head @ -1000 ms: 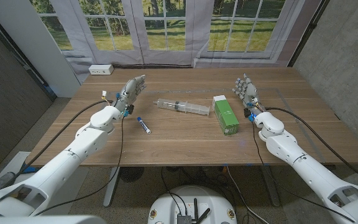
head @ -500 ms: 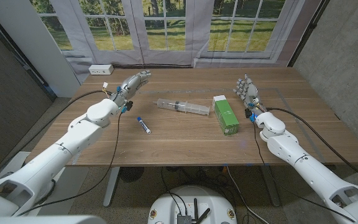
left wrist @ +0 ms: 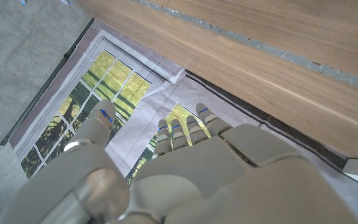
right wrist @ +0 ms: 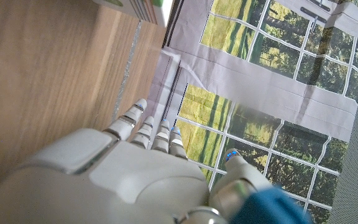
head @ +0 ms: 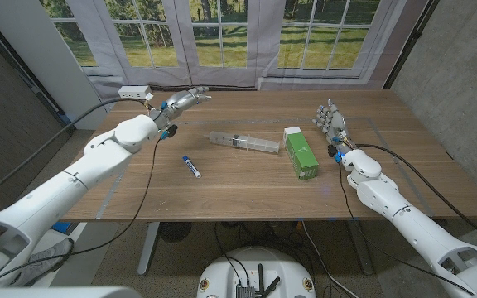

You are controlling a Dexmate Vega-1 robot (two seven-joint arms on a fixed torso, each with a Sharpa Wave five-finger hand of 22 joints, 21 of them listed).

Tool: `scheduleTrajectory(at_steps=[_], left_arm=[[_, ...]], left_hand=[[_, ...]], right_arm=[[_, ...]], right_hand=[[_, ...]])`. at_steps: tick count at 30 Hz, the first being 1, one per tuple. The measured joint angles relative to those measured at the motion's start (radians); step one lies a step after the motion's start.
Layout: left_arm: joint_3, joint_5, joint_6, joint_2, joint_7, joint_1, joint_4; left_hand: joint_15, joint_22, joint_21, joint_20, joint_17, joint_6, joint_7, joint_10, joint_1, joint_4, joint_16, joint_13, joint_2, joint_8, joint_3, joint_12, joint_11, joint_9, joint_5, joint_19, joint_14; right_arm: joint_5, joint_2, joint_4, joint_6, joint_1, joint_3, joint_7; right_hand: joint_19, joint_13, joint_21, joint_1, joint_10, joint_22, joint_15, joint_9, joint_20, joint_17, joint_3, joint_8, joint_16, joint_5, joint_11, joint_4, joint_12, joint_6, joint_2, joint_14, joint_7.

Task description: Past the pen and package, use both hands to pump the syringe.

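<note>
Lying untouched mid-table: syringe [head: 243, 142], between pen [head: 191, 166] and package [head: 301, 152].
Left hand [head: 182, 102] raised near far edge, right hand [head: 330, 123] beside package; both open-fingered, holding nothing.

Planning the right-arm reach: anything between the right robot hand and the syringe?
Yes. The green box lies on the table between the right robot hand and the syringe, close to the syringe's near end. The left robot hand, raised past the syringe's other end, has nothing visible in its way; the pen lies nearer the robot.
</note>
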Motion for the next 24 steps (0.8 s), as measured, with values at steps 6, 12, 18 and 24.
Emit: scheduleTrajectory(at_steps=[6,12,18,24], left_arm=[[0.038,0.093,0.068,0.028,-0.043,-0.054,-0.049],[0.074,0.175,0.121,0.049,-0.090,-0.102,-0.086],[0.114,0.259,0.163,0.064,-0.158,-0.156,-0.113],[0.165,0.356,0.193,0.067,-0.246,-0.220,-0.124]], left_hand=[[-0.005,0.000,-0.008,0.018,0.000,0.008,-0.008,0.007,0.021,-0.004,0.000,0.000,-0.021,0.001,0.004,0.000,-0.007,0.000,0.000,-0.018,0.016],[0.000,0.000,-0.011,0.047,0.000,0.018,-0.018,0.016,0.051,-0.004,0.000,0.000,-0.043,0.001,0.004,0.000,-0.009,0.000,0.008,-0.051,0.021],[0.000,0.000,-0.015,0.090,0.005,0.029,-0.051,0.016,0.112,-0.004,0.000,0.005,-0.093,0.001,0.004,-0.004,-0.016,0.005,0.016,-0.153,0.021],[0.009,0.000,-0.019,0.123,0.005,0.008,-0.074,-0.020,0.157,-0.004,-0.005,0.005,-0.131,-0.001,0.004,-0.016,-0.015,0.005,0.016,-0.235,-0.010]], right_arm=[[0.001,0.005,0.018,0.005,0.010,0.000,0.005],[0.002,0.013,0.036,0.012,0.017,0.000,0.007],[0.002,0.018,0.044,0.015,0.019,-0.001,0.007],[0.002,0.017,0.042,0.015,0.016,-0.001,0.000]], right_hand=[[0.000,0.000,0.000,0.000,0.000,0.000,0.000,0.000,0.000,-0.005,0.000,0.000,0.000,0.000,0.000,0.000,0.000,0.006,0.000,0.000,-0.006],[0.000,0.000,0.000,0.000,0.000,0.000,0.000,0.000,0.000,-0.005,0.000,0.000,0.000,0.000,0.000,0.000,0.000,0.006,0.000,0.000,-0.006],[0.000,0.000,0.000,0.000,0.000,0.000,0.000,0.000,0.000,-0.005,0.003,0.000,0.000,0.000,0.000,-0.003,0.000,0.006,0.000,0.000,-0.005],[0.000,0.000,0.000,0.000,0.000,0.000,0.000,0.000,0.001,-0.009,0.003,0.000,0.000,0.000,0.000,-0.003,0.000,0.006,0.000,0.000,-0.005]])
